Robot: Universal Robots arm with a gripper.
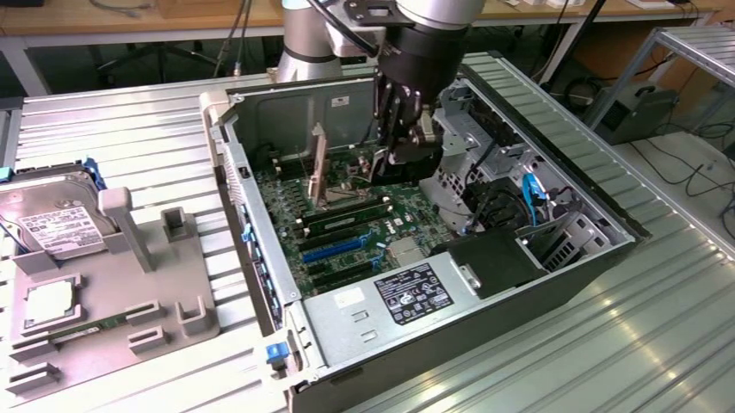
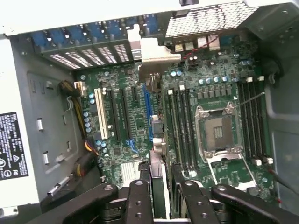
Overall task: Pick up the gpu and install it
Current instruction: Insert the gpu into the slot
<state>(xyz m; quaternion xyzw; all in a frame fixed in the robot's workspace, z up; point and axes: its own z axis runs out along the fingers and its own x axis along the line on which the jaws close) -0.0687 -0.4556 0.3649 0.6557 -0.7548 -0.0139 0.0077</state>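
Note:
The gpu (image 2: pixel 159 144) is a thin dark card seen edge-on in the wrist view, standing upright over the motherboard (image 2: pixel 126 121) along the blue expansion slot (image 2: pixel 147 105). Its pale metal bracket (image 2: pixel 156 53) is still short of the case's rear slot openings. My gripper (image 2: pixel 161 196) is shut on the card, with a black finger (image 2: pixel 140 200) on either side of its edge. In the exterior view the gripper (image 1: pixel 402 151) is down inside the open computer case (image 1: pixel 247 198), and the gpu (image 1: pixel 344 176) runs from it to the upright bracket strip (image 1: pixel 316 163). I cannot tell whether the card is seated in the slot.
The empty CPU socket (image 2: pixel 217 133) and memory slots (image 2: pixel 182 126) lie beside the card. A power supply (image 1: pixel 391 297), drive cage (image 1: pixel 460 138) and blue cables (image 1: pixel 531 194) crowd the case. Outside it, a grey fixture (image 1: pixel 115 292) carries a silver hard drive (image 1: pixel 52 224) and a green memory stick (image 1: pixel 86 327).

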